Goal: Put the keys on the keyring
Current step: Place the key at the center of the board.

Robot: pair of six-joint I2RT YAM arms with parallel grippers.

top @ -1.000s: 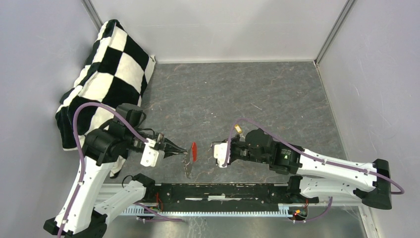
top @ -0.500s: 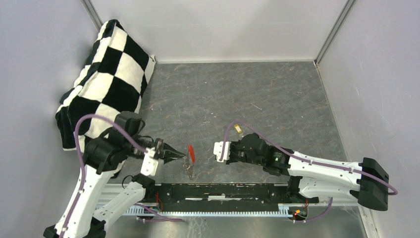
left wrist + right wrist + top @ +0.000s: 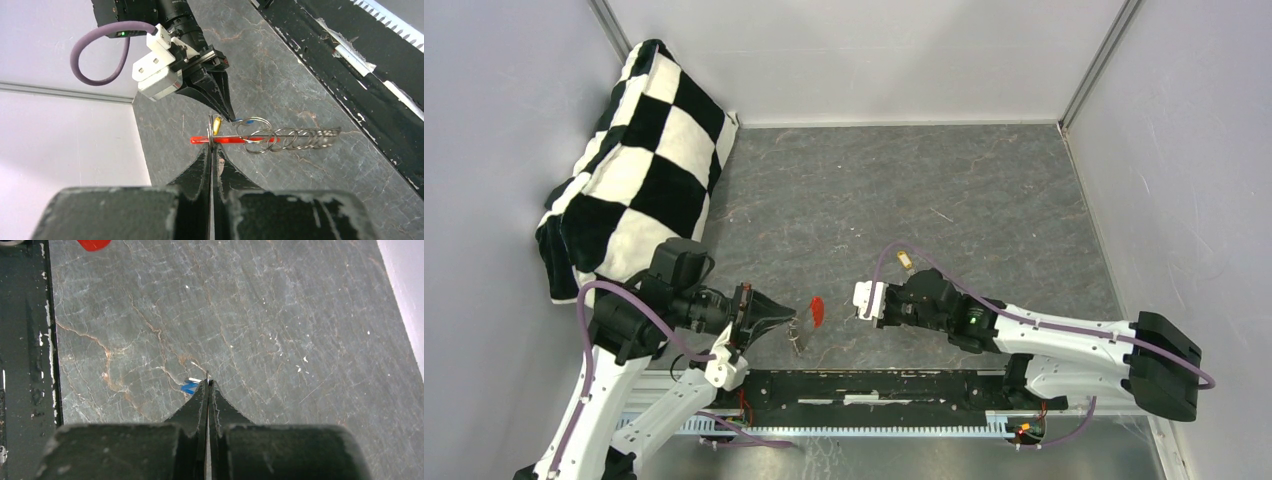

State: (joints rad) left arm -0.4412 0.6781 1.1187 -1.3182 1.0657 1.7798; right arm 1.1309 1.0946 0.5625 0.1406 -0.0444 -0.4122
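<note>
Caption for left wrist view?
Shut left claw pinches thin wire at the red round keyring; shut right claw beside a blue-capped metal key.

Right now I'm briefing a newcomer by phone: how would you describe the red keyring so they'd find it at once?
Start at the near edge of the grey table, just beyond the black rail. There the left gripper holds the keyring at its tip, with metal loops trailing from it. It is the only bright red thing there.

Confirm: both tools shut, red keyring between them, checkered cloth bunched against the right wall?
No. The checkered cloth is against the left wall, per the top view. The left tool and right tool are shut, red keyring between them.
</note>
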